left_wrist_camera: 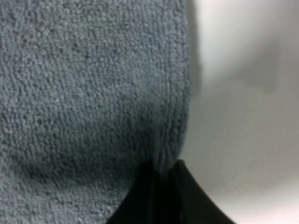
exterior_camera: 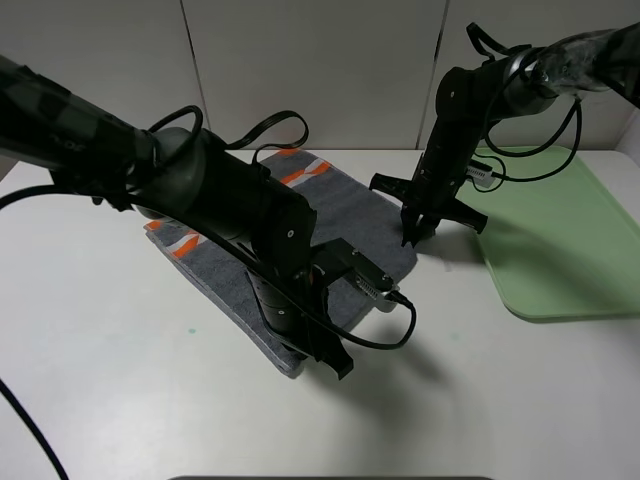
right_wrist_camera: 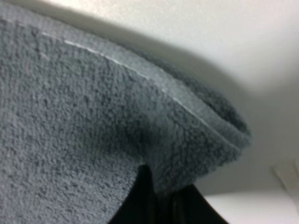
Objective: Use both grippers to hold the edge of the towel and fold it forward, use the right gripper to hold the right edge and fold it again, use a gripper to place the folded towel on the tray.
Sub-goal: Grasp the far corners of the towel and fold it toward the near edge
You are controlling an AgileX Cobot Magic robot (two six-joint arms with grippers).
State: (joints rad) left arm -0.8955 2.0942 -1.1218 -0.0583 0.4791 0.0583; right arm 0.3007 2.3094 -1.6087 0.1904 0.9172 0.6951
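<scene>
- Centre-left of the high view: the towel (exterior_camera: 350, 215) lies flat on the white table (exterior_camera: 120, 360), set on a diagonal. It is dark grey, with orange-and-white stripes (exterior_camera: 305, 172) along its upper-left end, partly hidden by the left arm.
- The left gripper (exterior_camera: 340, 365) sits at the towel's near edge, lower middle of the frame, under the bulky black arm.
- Left wrist view: two black fingers (left_wrist_camera: 187, 200) are pressed close together with the hem (left_wrist_camera: 174, 116) caught between them, clenched on the cloth. Bare white table shows just beside the hem.
- The right gripper (exterior_camera: 412, 236) points down onto the towel's right corner, a little right of frame centre. It is near the tray's left rim but apart from it.
- Right wrist view: black fingers (right_wrist_camera: 194, 207) are nipped on the towel's border. The cloth above them bulges into a curled lip, and a pale stitch line runs along it.
- The tray (exterior_camera: 560, 240), pale green with a low rim, lies on the table at the right of the frame. It is apart from the towel, and its far right side is cut off by the frame edge.
</scene>
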